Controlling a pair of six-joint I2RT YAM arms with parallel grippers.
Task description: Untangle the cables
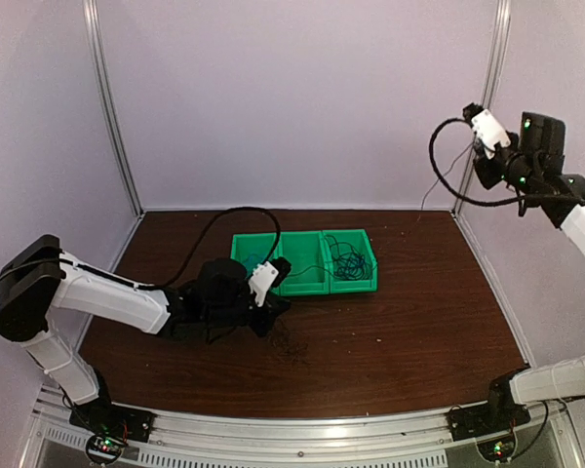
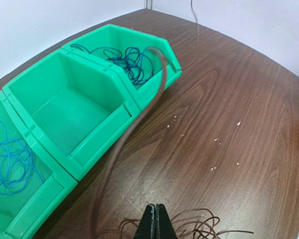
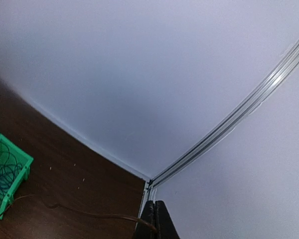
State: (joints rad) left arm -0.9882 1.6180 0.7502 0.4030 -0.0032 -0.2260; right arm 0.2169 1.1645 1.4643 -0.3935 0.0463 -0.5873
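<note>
The left gripper (image 2: 154, 209) has its jaws pressed together, with the tips low over the table (image 2: 229, 149). They stand in the middle of some dark cable loops (image 2: 199, 226), which spread on the wood at both sides of the tips. I cannot tell if a strand is caught between the jaws. From just left of the jaws one blurred dark strand (image 2: 132, 127) rises in an arc, forward and toward the green bin (image 2: 97, 144). The bin lies ahead of the jaws and to their left and has three compartments. The nearest one holds a blue cable (image 2: 10, 167), the middle one holds no cable, and the farthest one holds a darker tangle (image 2: 132, 62). The right gripper (image 3: 154, 206) is high in the air near the corner of the walls, far from the bin. Its jaws are also closed and they pinch a thin dark cable (image 3: 89, 215). This cable runs from the jaws to the left, down to the table, toward the end of the bin.
</note>
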